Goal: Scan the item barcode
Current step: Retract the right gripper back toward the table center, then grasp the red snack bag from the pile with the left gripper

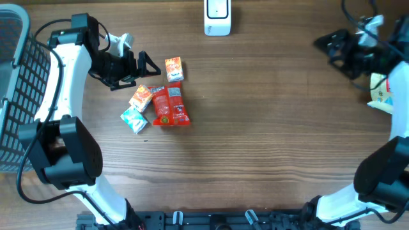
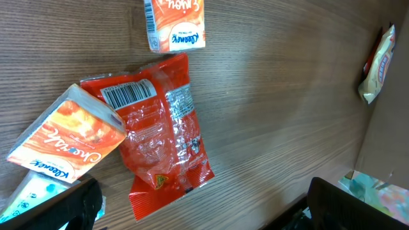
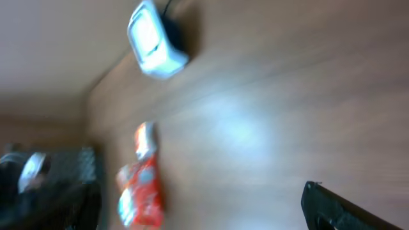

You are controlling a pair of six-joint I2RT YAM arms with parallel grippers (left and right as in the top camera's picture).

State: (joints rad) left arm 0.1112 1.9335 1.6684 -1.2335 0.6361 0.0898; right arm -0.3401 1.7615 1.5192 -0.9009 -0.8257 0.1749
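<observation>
A red snack bag [image 1: 170,105] lies on the wooden table, its barcode [image 2: 128,96] facing up near its top edge. Around it lie an orange carton [image 1: 174,69], a second orange carton [image 1: 141,98] and a teal carton [image 1: 134,119]. My left gripper [image 1: 144,71] hovers just left of the pile, open and empty; in its wrist view the red bag [image 2: 160,128] sits ahead of the gripper [image 2: 211,211]. The white scanner [image 1: 217,17] stands at the far edge. My right gripper [image 1: 323,43] hangs open at the far right, empty, and its wrist view is blurred.
A dark wire basket [image 1: 13,83] stands at the left edge. A pale snack packet [image 1: 381,92] lies at the right edge beside the right arm. In the right wrist view the scanner [image 3: 155,41] and the red bag [image 3: 140,185] appear smeared.
</observation>
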